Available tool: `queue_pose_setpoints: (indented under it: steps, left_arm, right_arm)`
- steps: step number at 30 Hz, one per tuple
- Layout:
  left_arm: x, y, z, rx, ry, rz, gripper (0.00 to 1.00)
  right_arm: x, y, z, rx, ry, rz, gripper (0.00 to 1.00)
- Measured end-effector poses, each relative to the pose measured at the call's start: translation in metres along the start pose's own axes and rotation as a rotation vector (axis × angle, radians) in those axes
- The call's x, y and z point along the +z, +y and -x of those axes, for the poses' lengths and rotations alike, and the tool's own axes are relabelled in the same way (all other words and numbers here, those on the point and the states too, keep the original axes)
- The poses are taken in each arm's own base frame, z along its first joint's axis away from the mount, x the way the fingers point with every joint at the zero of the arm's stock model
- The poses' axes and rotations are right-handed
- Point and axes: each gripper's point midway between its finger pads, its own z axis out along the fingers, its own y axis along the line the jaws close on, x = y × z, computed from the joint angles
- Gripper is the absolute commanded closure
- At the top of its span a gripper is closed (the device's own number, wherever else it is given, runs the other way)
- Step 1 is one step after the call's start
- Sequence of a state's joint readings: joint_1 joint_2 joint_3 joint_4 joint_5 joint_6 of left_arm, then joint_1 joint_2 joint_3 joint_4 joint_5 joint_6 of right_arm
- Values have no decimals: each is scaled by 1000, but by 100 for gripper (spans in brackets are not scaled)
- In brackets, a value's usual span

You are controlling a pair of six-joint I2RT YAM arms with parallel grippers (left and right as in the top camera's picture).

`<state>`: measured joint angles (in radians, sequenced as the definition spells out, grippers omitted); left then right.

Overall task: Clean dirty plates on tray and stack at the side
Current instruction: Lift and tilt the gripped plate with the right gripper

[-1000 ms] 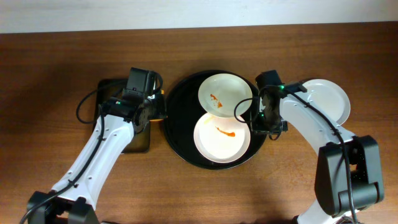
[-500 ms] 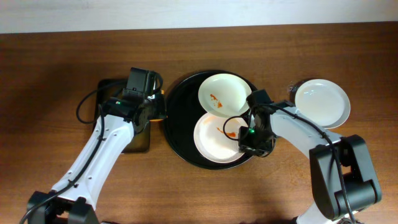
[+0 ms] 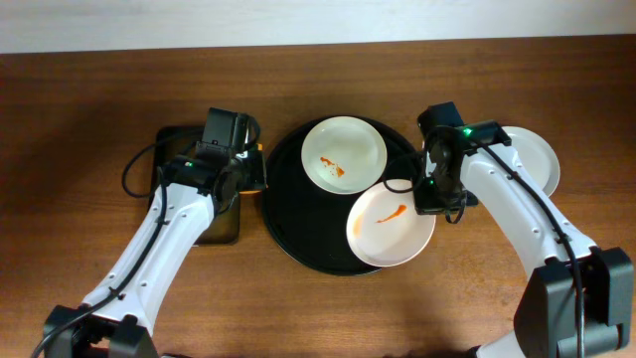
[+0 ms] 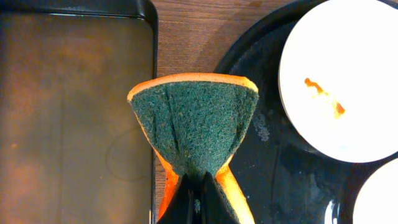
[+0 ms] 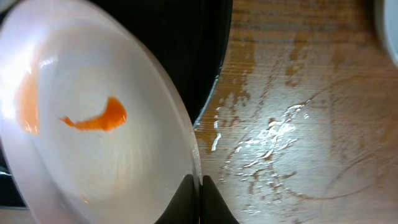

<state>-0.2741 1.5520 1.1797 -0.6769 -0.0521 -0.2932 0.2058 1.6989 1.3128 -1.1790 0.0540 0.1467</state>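
The round black tray (image 3: 298, 234) lies mid-table. One smeared white plate (image 3: 344, 154) lies at its back, also in the left wrist view (image 4: 339, 81). My right gripper (image 3: 433, 202) is shut on the rim of a second smeared plate (image 3: 390, 229), which overhangs the tray's right rim; the right wrist view shows the plate (image 5: 93, 137) tilted, with the fingertips (image 5: 198, 186) pinching its edge. A third, clean plate (image 3: 532, 159) lies on the bare wood at the right. My left gripper (image 3: 241, 177) is shut on an orange-and-green sponge (image 4: 196, 127) by the tray's left rim (image 4: 249, 43).
A smaller rectangular dark tray (image 3: 174, 149) with a brownish floor (image 4: 68, 118) sits left of the round tray, under the left arm. Wet streaks (image 5: 273, 134) shine on the wood right of the round tray. A pale wall strip runs along the table's far edge.
My right gripper took the front plate by its rim and drew it right, over the tray's right rim. The back plate shifted slightly left. The left arm has not moved.
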Motion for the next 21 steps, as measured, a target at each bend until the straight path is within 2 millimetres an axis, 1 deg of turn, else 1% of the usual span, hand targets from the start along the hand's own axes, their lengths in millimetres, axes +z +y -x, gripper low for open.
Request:
queue_pose_setpoints:
  steps: [2, 4, 6, 7, 8, 9, 10, 11, 12, 13, 15, 17, 19, 20, 21]
  left_arm:
    - [0, 0, 0, 0, 0, 0, 100]
    - [0, 0, 0, 0, -1, 0, 100]
    - [0, -2, 0, 0, 2, -10, 100]
    - [0, -8, -2, 0, 12, -44, 100]
    - [0, -11, -2, 1, 13, -62, 100]
    - [-1, -13, -2, 1, 13, -72, 100]
    - [-1, -14, -2, 1, 15, -76, 100]
    - [-1, -14, -2, 1, 16, -79, 100]
    - [-1, -15, -2, 1, 16, -82, 100]
    - [-1, -15, -2, 1, 16, -82, 100]
    - [-1, -15, -2, 1, 17, -83, 100]
    - [-1, -15, -2, 1, 16, -82, 100]
    - [-1, -15, -2, 1, 16, -82, 100]
    - [-1, -15, -2, 1, 16, -82, 100]
    - [-1, -15, -2, 1, 16, -82, 100]
  right_arm:
    - [0, -5, 2, -102, -8, -27, 95]
    - [0, -5, 10, -149, -38, -33, 95]
    - [-1, -2, 17, -171, -70, -23, 94]
    - [-1, 5, 24, -179, -101, 13, 93]
    - [-2, 9, 29, -183, -121, 35, 88]
    - [-2, 12, 31, -187, -130, 51, 72]
    - [-3, 17, 32, -191, -138, 74, 64]
    - [-3, 20, 35, -197, -149, 93, 57]
    - [-4, 21, 35, -203, -152, 98, 54]
    - [-3, 21, 36, -196, -152, 97, 53]
    - [-3, 12, 37, -139, -154, 51, 48]
    - [-2, 6, 30, -26, -119, 40, 47]
    - [-2, 18, 19, 33, -67, 121, 47]
    - [-3, 26, 16, 51, -51, 166, 47]
    - [-3, 29, 14, 61, -43, 188, 47]
